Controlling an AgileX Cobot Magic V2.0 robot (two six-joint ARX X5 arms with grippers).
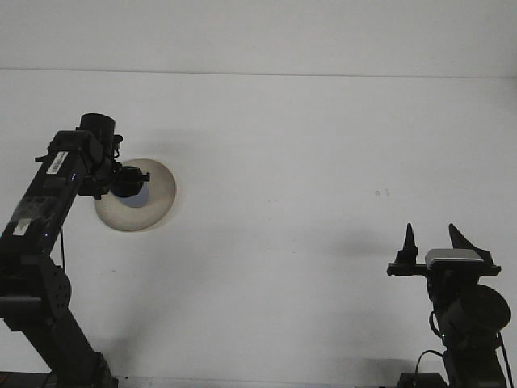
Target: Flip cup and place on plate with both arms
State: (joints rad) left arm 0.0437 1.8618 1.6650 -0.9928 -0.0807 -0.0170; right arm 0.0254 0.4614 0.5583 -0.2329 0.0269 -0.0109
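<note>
A beige round plate (157,198) lies on the white table at the left. My left gripper (129,181) hangs over the plate's left half, its dark end covering part of it. Just under that dark end shows a small pale blue-white patch, the cup (139,195), within the plate's outline. How the gripper stands on the cup is hidden by the wrist. At the lower right my right gripper (434,237) points upward, open, with nothing between its two dark fingertips. It is far from the plate.
The white table (307,186) stretches between the two arms, with its far edge meeting a white wall. The left arm's black links (40,218) rise from the lower left corner.
</note>
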